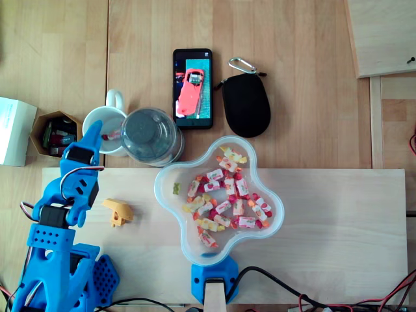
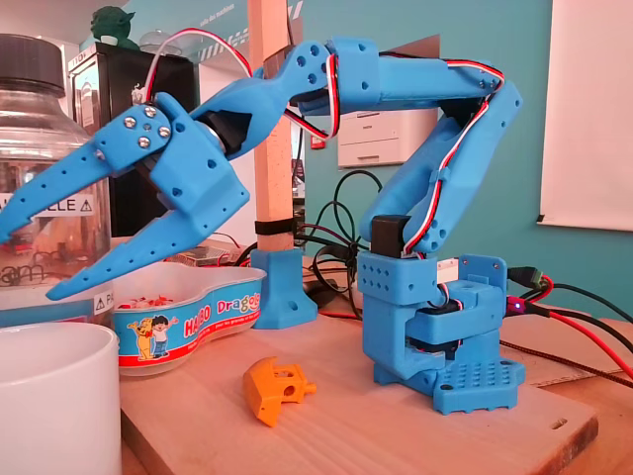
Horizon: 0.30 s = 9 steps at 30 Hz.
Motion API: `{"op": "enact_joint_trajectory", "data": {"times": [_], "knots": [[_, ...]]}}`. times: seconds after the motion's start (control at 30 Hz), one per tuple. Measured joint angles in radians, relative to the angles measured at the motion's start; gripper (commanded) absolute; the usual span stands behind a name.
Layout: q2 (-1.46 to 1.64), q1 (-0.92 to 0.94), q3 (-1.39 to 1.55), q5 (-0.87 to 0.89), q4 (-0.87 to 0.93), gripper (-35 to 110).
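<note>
My blue gripper (image 1: 93, 135) hangs open above the near rim of a white mug (image 1: 112, 117). In the fixed view the gripper (image 2: 30, 263) points left and slightly down over the mug (image 2: 54, 396), its two long fingers spread wide with nothing between them. A glass jar with a dark lid (image 1: 151, 135) stands right beside the mug. An orange plastic part (image 1: 117, 211) lies on the light board just right of my arm, seen in the fixed view as the orange part (image 2: 274, 388) in front of the arm's base.
A clover-shaped clear bowl (image 1: 168, 198) of wrapped sweets sits mid-board. Behind it lie a phone (image 1: 192, 88) and a black pouch (image 1: 246, 104). A hexagonal wooden holder (image 1: 40, 133) and a white box (image 1: 13, 130) stand at the left. A blue post base (image 1: 213, 281) is at the front edge.
</note>
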Motion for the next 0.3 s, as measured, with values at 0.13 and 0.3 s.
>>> {"op": "enact_joint_trajectory", "data": {"times": [0.13,0.3], "knots": [[0.017,0.0,0.0,0.0,0.0,20],[0.261,-0.089,0.032,-0.014,0.0,20]]}}
